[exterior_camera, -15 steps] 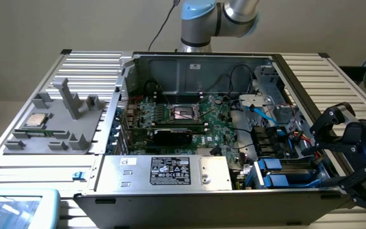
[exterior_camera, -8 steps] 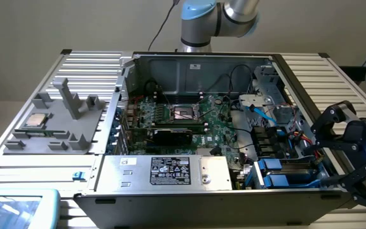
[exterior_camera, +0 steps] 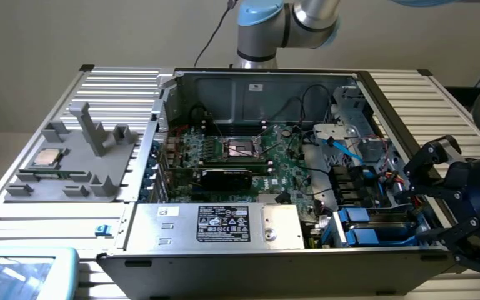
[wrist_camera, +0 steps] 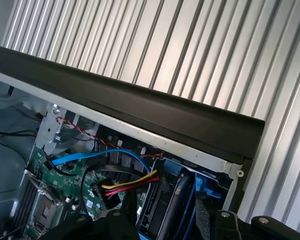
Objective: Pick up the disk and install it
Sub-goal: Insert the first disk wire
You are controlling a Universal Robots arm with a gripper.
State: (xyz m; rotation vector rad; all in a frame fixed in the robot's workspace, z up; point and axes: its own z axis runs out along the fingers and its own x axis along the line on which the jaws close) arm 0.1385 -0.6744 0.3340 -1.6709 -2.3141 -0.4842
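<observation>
Two jaws stand spread wide, grasping nothing, at 4 o'clock of the open computer case [exterior_camera: 249, 94] in the exterior view. Judging by its blue carrier, the disk [exterior_camera: 364, 236] sits in the drive bay at their 8 o'clock, its long axis apparently running 9-to-3.

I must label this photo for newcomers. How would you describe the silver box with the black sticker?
Find the open computer case in the middle of the ribbed metal table. The silver box lies along the case's near edge, in front of the green board. Only it carries a black sticker with white print.
</observation>
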